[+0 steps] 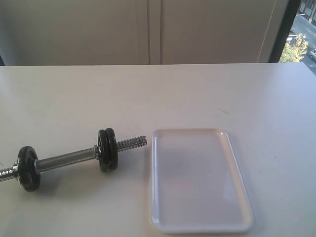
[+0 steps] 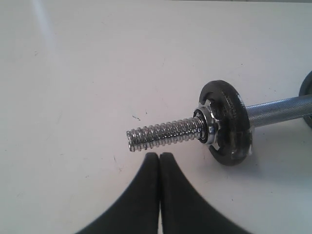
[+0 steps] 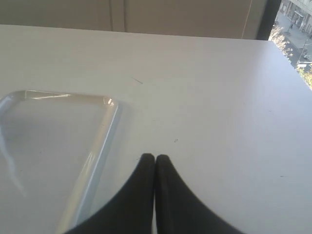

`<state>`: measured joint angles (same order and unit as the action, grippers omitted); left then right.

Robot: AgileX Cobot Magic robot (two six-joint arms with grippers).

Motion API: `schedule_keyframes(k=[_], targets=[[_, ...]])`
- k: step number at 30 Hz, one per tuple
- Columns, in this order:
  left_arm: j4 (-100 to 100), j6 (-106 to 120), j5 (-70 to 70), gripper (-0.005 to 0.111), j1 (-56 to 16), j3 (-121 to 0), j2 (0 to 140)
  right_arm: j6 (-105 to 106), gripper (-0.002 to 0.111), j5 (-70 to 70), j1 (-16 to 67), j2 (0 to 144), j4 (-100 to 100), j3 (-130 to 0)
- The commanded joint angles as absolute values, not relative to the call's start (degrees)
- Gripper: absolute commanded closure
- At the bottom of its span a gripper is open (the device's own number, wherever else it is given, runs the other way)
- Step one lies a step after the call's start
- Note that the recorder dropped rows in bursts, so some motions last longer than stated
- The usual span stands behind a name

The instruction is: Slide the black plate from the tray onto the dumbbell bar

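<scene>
One dumbbell bar [image 1: 66,160] lies on the white surface [image 1: 222,89], just beside the tray [image 1: 197,217] and off its long side. The near threaded end points at the tray's rim and stops short of it.

Three black discs sit on the bar. Two are pressed face to face at the end nearer the tray. The outer of these, next to the bare thread, is the black plate [image 1: 113,148], and the second disc [image 1: 102,150] is against it on the side away from the tray. The third disc [image 1: 27,168] stands alone at the bar's far end from the tray.

There is one tray, glossy and white, and only its own bare floor shows.

The left gripper [image 2: 159,155] has its fingers pressed together with nothing between them. It is close to the threaded end farthest from the tray, by the lone disc. Faint raised marks on that disc's face are too blurred to read.

The right gripper [image 3: 155,157] is likewise pressed together on nothing, over bare surface near the tray's rim.
</scene>
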<state>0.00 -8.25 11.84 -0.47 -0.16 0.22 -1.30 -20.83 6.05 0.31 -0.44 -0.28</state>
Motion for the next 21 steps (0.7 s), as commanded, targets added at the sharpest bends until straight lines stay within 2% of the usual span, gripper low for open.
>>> schedule_keyframes(k=[1, 21], targets=[[0.3, -8.6, 11.7, 0.107, -0.8, 0.0, 0.0, -1.8, 0.108, -19.8, 4.3, 0.0, -1.2, 0.0], [0.3, -8.6, 11.7, 0.107, -0.8, 0.0, 0.0, -1.8, 0.108, -19.7, -2.0, 0.0, -1.2, 0.0]])
